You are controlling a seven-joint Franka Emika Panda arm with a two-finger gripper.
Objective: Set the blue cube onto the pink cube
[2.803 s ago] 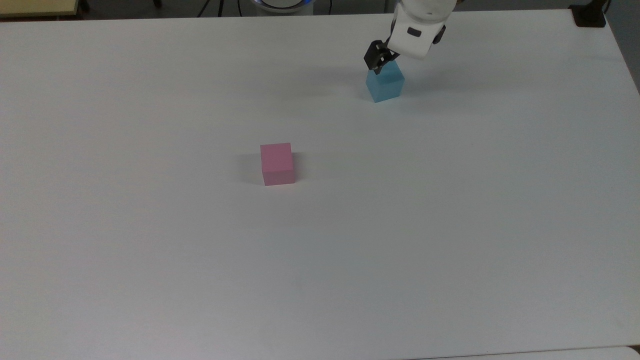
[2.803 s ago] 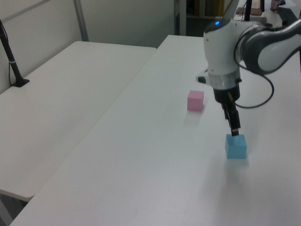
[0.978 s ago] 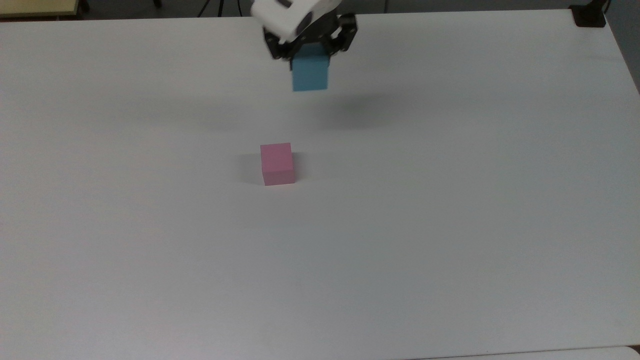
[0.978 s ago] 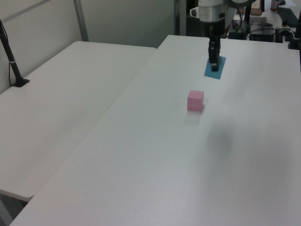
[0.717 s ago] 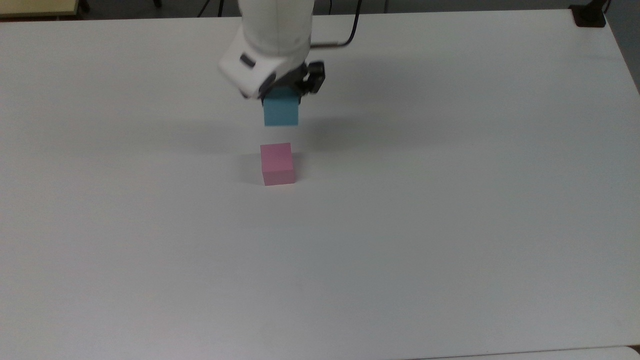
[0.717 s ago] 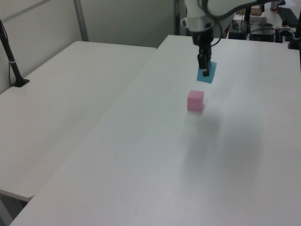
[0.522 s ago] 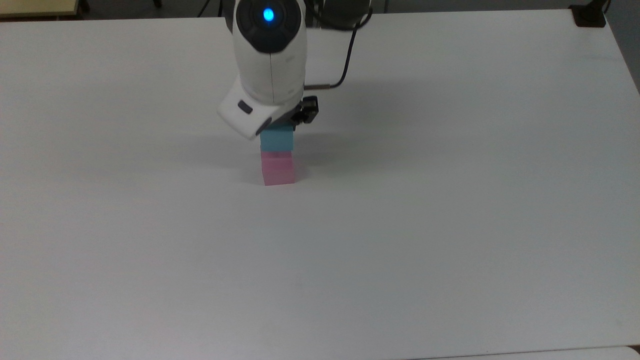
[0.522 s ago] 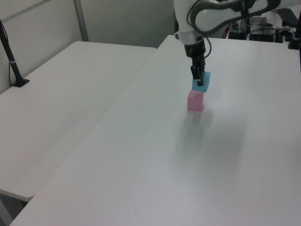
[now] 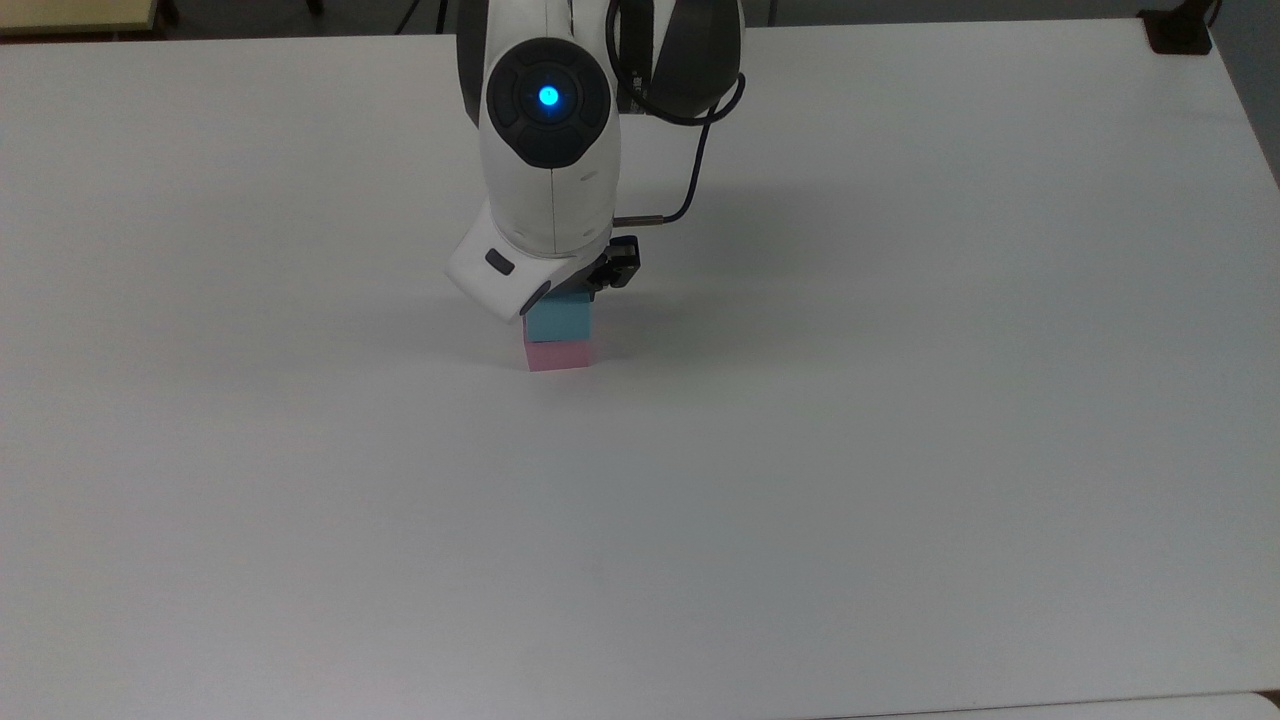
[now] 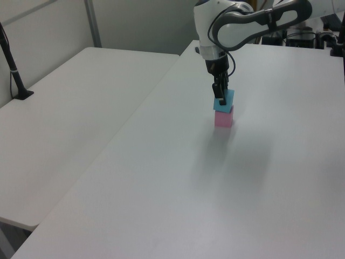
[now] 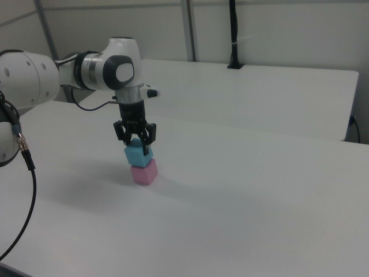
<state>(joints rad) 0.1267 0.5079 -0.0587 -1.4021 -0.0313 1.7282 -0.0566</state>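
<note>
Right view shows the broad white table (image 11: 259, 202) stretching bare around the stack on all sides, its far edge meeting a second white table (image 11: 259, 98) behind. In the left view that neighbouring white table (image 10: 70, 108) lies along the left view's left, and the stack stands well in from that seam. In the top view the table's (image 9: 900, 450) near half and both sides lie open.

The white robot arm (image 9: 548, 150) reaches down over the stack, and its black two-finger gripper (image 11: 136, 137) is closed on the sides of the small matte light-blue cube (image 11: 138, 153), fingers pointing straight down.

The blue cube (image 10: 224, 100) sits atop the small matte pastel-pink cube (image 11: 144, 171), their faces touching or nearly so. Being a cube, it has no long axis; in the right view it looks turned slightly relative to the pink cube (image 9: 557, 355) below.
</note>
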